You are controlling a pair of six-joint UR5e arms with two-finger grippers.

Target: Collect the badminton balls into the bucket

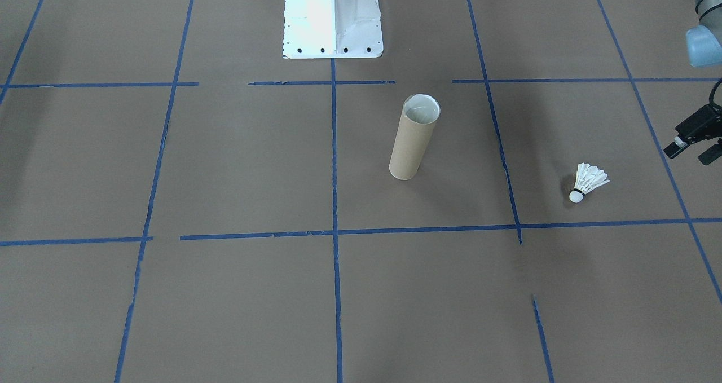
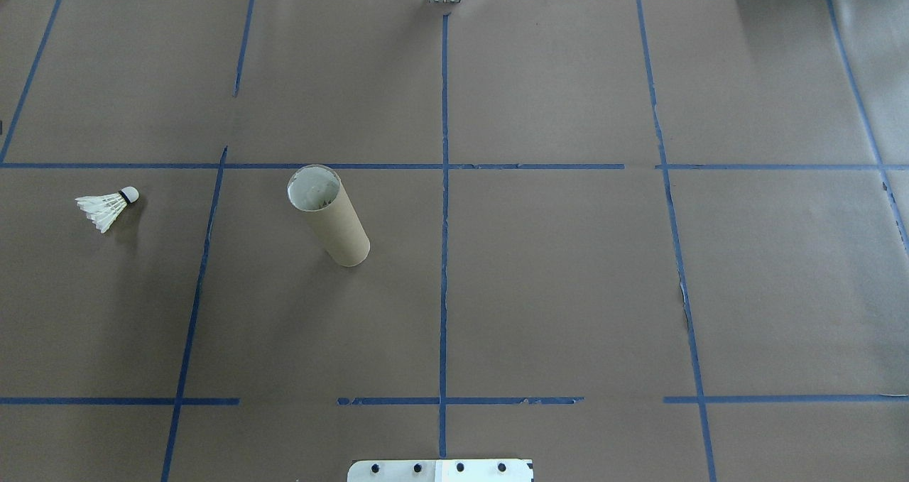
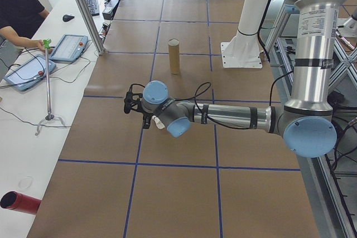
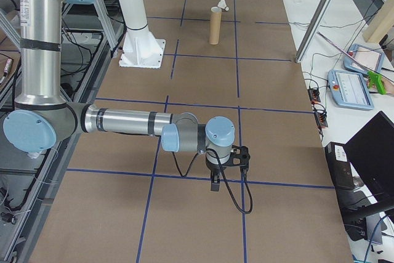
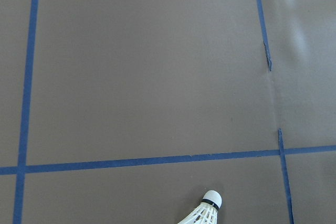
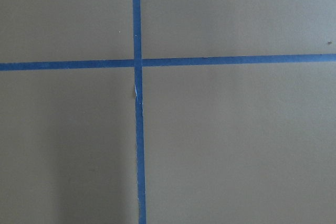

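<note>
Left tool [image 1: 692, 146]: only its dark fingers show at the edge of the front-facing view, above the bench [image 1: 225, 163] and near the shuttlecock [image 1: 586, 181], not touching it. They look spread with nothing between them, but the frame cuts them off, so the opening is uncertain.

Left arm [image 3: 223, 116]: stretched low and level over the bench, wrist out ahead.

Shuttlecock lies on its side on the brown paper, cork tip on the bench, well apart from the tube [image 1: 413, 137]. The left wrist view catches just its cork and feather tops at the bottom edge.

Tube stands upright, mouth open, inside pale.

Right tool [image 4: 226, 167]: seen in the right side view only; cannot tell how far open. Nothing visible in it.

Right arm [image 4: 129, 121]: reaches level across the bench, tool pointing down over a blue tape line [image 6: 137, 129].
</note>
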